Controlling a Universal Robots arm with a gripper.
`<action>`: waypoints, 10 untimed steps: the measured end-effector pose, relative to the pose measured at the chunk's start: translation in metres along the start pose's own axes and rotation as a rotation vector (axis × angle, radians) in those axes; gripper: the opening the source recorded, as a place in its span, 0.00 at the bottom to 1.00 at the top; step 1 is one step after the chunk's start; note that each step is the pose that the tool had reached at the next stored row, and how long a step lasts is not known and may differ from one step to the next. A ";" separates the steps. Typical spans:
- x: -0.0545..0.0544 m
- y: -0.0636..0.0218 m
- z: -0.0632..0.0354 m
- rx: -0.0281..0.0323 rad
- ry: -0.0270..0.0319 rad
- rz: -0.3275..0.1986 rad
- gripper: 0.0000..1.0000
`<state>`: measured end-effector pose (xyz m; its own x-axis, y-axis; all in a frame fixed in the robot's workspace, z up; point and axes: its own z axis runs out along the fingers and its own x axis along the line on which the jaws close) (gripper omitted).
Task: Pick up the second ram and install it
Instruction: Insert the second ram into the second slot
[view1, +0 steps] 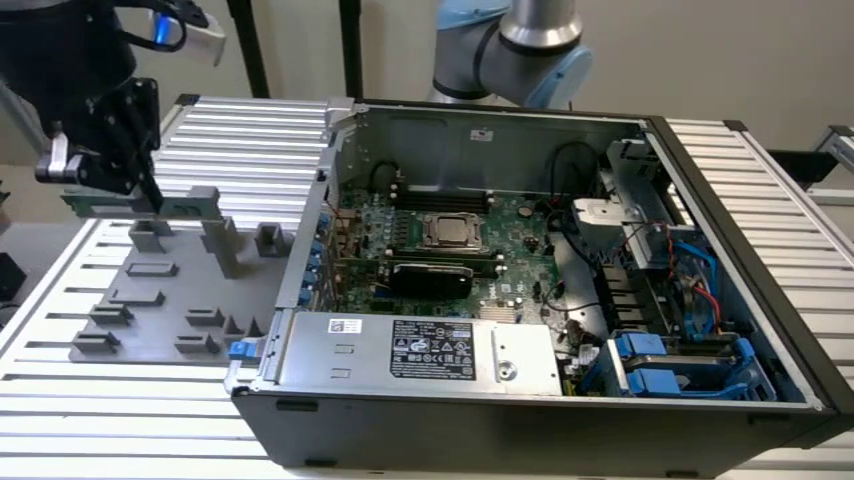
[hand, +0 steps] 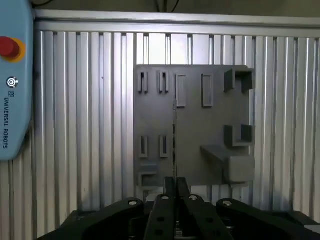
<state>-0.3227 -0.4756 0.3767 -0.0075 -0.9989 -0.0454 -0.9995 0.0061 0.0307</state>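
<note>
At ten o'clock, the gripper (view1: 147, 203) grips the second ram (view1: 100, 206), held level over the far edge of the grey fixture tray (view1: 160, 300) on the desk (view1: 134, 400). At the tray's three o'clock sits the open computer case (view1: 534, 385), its motherboard (view1: 514, 250) exposed.

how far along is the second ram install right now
Done: the gripper is shut on the second ram, so the grasp is made. In hand: the stick is held just over the grey fixture tray, to the exterior view's left of the open computer case. Left: it has not yet reached the motherboard, so nothing is installed.
</note>
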 end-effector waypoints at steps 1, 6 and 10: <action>0.000 -0.0043 -0.0047 -0.0001 0.0001 0.000 0.00; -0.001 -0.0264 -0.0269 0.0000 0.0000 0.000 0.00; -0.002 -0.0442 -0.0382 -0.0001 0.0000 0.000 0.00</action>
<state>-0.2773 -0.4756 0.4136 -0.0074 -0.9989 -0.0454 -0.9995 0.0061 0.0308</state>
